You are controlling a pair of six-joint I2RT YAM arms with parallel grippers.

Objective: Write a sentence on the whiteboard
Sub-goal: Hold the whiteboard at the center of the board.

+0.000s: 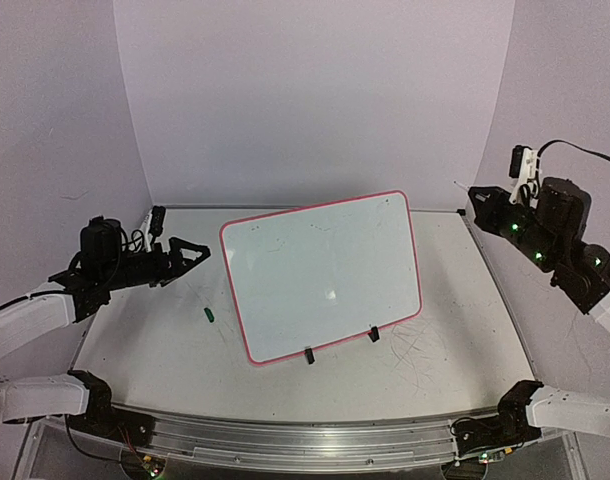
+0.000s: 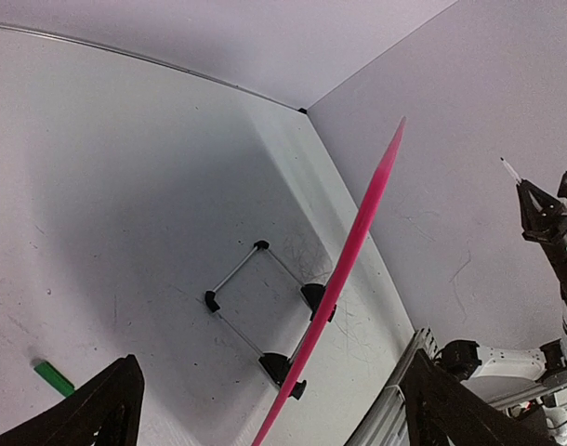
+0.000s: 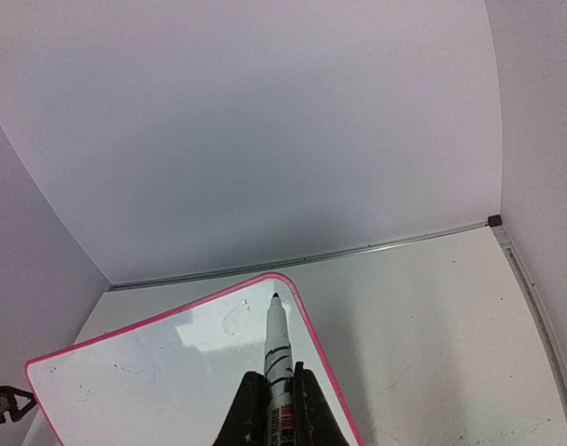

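Right claw (image 3: 279, 379) clamped on an uncapped marker (image 3: 277, 339), tip well apart from the board. Left claw (image 1: 193, 252) wide open, empty. Whiteboard (image 1: 325, 275) stands propped at table (image 1: 455, 310) centre, blank: writing not yet begun.

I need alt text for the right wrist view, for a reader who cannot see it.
The right pincer grips a white marker, its tip pointing toward a corner of a pink-rimmed whiteboard with no writing on it yet. A pale table lies behind.

Right hand (image 3: 279, 388) clamped on marker (image 3: 276, 336), whiteboard (image 3: 153, 372) beyond — pink-rimmed
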